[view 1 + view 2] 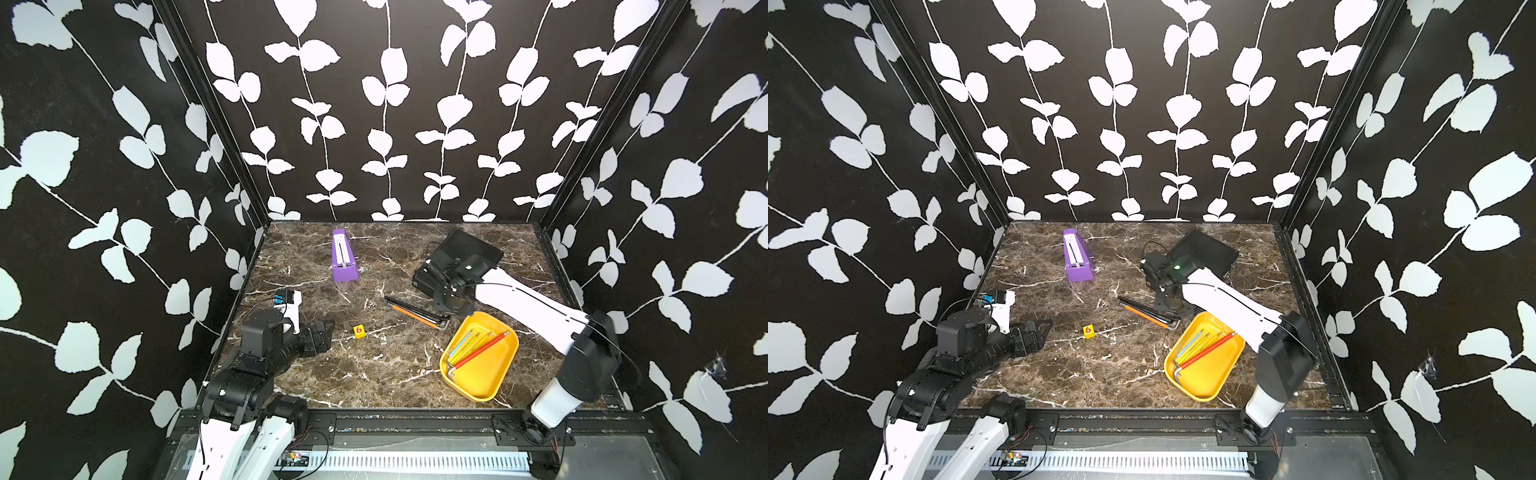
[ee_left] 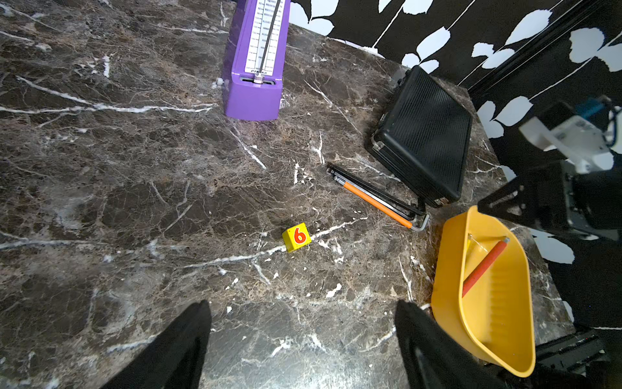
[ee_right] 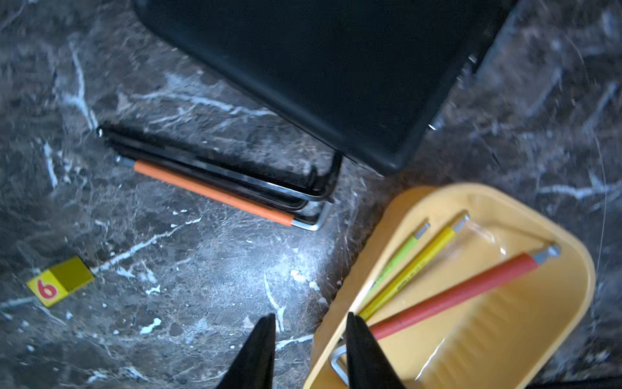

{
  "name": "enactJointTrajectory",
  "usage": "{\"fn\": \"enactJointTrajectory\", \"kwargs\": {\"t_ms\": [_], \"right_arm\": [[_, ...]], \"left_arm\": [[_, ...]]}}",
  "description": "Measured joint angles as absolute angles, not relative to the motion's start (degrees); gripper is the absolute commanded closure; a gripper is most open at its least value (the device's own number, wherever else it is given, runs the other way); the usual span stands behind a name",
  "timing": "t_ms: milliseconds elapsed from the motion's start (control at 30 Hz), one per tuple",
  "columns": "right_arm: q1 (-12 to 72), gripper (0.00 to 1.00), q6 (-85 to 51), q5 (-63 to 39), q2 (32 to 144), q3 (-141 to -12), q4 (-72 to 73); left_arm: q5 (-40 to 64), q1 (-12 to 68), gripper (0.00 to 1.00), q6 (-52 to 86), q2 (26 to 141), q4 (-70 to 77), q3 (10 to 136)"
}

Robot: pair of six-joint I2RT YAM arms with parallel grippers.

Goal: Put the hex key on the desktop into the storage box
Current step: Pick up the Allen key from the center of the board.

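Several hex keys lie side by side on the desktop (image 1: 374, 365): an orange-sleeved hex key (image 1: 415, 314) (image 3: 212, 193) and black ones (image 3: 208, 168), beside the black case. The yellow storage box (image 1: 486, 378) (image 3: 538, 320) holds a red-sleeved key (image 1: 482, 348) (image 3: 454, 296) plus yellow and green ones. My right gripper (image 1: 453, 307) (image 3: 311, 316) hovers open and empty above the box's far corner, near the bent ends of the keys on the desktop. My left gripper (image 1: 322, 334) (image 2: 303, 316) rests low at the left, wide open, holding nothing.
A purple metronome (image 1: 344, 257) stands at the back. A black ribbed case (image 1: 469, 249) lies at the back right, partly under my right arm. A small yellow cube (image 1: 359, 331) marked 6 sits mid-desktop. Patterned walls close in three sides.
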State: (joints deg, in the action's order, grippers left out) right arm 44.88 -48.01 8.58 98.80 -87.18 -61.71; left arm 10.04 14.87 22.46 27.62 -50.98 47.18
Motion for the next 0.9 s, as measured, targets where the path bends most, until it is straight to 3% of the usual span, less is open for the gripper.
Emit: {"fn": "enactJointTrajectory", "kwargs": {"t_ms": [400, 900], "right_arm": [[47.57, 0.57, -18.68, 6.72, 114.56, -93.08, -58.33], [46.35, 0.65, -10.28, 5.26, 122.98, -96.33, -58.74]], "left_arm": [[9.28, 14.87, 0.14, 22.48, 27.86, -50.98, 47.18], [8.97, 14.87, 0.14, 22.48, 29.41, -50.98, 47.18]]}}
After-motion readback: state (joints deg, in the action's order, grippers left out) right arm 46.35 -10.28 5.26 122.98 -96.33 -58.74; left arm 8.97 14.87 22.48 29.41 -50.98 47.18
